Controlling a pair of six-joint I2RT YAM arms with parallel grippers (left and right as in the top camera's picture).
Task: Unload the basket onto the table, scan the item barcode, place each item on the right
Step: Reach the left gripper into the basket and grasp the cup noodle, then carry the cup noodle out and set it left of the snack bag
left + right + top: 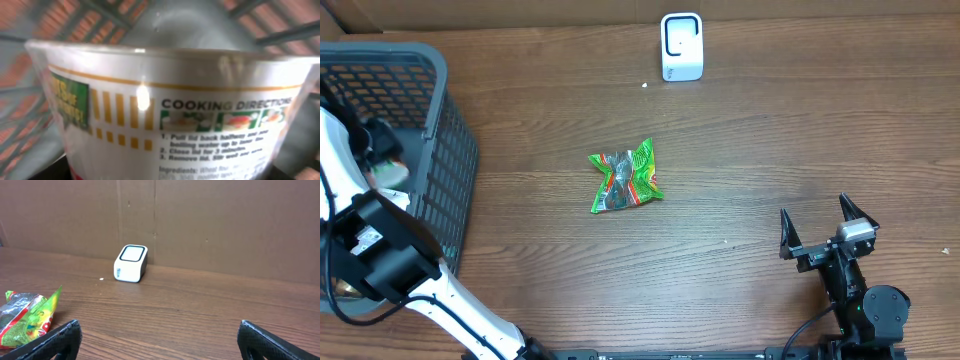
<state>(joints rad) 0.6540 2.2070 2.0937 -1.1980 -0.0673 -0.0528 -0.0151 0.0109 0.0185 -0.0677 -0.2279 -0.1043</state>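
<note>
Well, the left arm is bent down into the grey mesh basket (445, 90) at the far left of the worktop (770, 130). Its left claw (378, 145) sits low among the basket walls. From above it is mostly a dark shape with something pale beside it, so I cannot tell whether it is open or clamped on anything. Seen from that wrist, a noodle cup (175, 110) fills nearly the whole view. It is white with a gold band and gold bars, a green patch at its left and a "Cooking Directions" panel on its right (the small print is too blurred to read). The basket's mesh shows behind it, so the cup is inside the basket, right up against the claw.

Out in the middle of the worktop lies a crumpled green snack packet (625, 177), on its own. The small white scanner (681, 46) stands at the far edge, well apart from the packet and the basket. Near the right corner, the right claw (815, 215) is spread wide with nothing between its fingers, pointing toward the scanner.
</note>
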